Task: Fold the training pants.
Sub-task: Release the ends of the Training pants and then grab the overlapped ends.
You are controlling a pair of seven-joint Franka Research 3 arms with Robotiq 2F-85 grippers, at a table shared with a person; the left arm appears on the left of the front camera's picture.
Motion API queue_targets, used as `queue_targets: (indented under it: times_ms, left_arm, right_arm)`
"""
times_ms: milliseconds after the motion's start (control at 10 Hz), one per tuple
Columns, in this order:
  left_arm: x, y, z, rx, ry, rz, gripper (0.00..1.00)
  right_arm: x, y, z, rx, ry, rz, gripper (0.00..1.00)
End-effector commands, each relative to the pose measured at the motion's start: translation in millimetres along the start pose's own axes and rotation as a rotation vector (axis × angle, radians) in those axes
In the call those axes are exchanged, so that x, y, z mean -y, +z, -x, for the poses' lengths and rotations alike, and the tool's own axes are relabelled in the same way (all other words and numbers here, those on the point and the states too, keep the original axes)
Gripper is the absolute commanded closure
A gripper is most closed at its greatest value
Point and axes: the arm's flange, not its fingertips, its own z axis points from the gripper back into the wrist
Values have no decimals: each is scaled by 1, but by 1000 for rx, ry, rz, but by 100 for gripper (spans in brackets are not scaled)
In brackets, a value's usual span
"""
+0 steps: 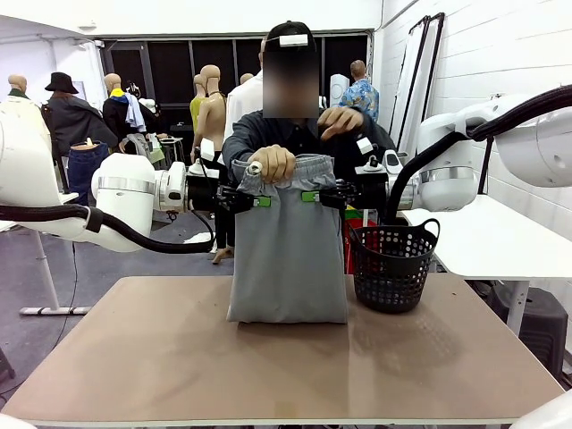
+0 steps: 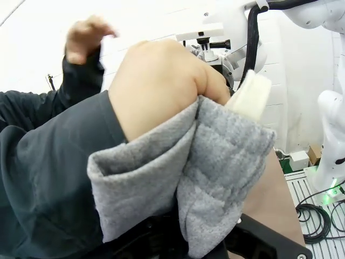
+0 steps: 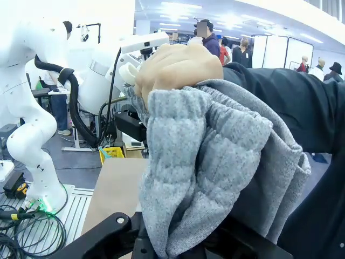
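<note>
The light grey training pants (image 1: 288, 255) hang upright over the table, their lower end resting on the tabletop. My left gripper (image 1: 259, 201) is shut on the pants' left edge just below the waistband, and my right gripper (image 1: 311, 196) is shut on the right edge. The person's hand (image 1: 271, 163) grips the waistband from above at the left; the other hand (image 1: 340, 121) is raised clear behind it. In the left wrist view the grey fabric (image 2: 215, 178) bunches between my fingers under the person's hand (image 2: 161, 81). The right wrist view shows the waistband (image 3: 210, 162) and the same hand (image 3: 178, 67) on top.
A black mesh basket (image 1: 393, 264) stands on the table right of the pants. The brown table (image 1: 268, 366) has free room in front and at the left. A white table (image 1: 483, 237) stands at the far right.
</note>
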Motion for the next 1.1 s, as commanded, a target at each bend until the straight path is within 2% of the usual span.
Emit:
queue_targets:
  times_ms: [0,1000]
  left_arm:
    - [2,0,-1,12,6,-6,100]
    - [2,0,-1,12,6,-6,100]
  right_arm:
    - [-1,0,-2,9,6,-12,100]
    - [-1,0,-2,9,6,-12,100]
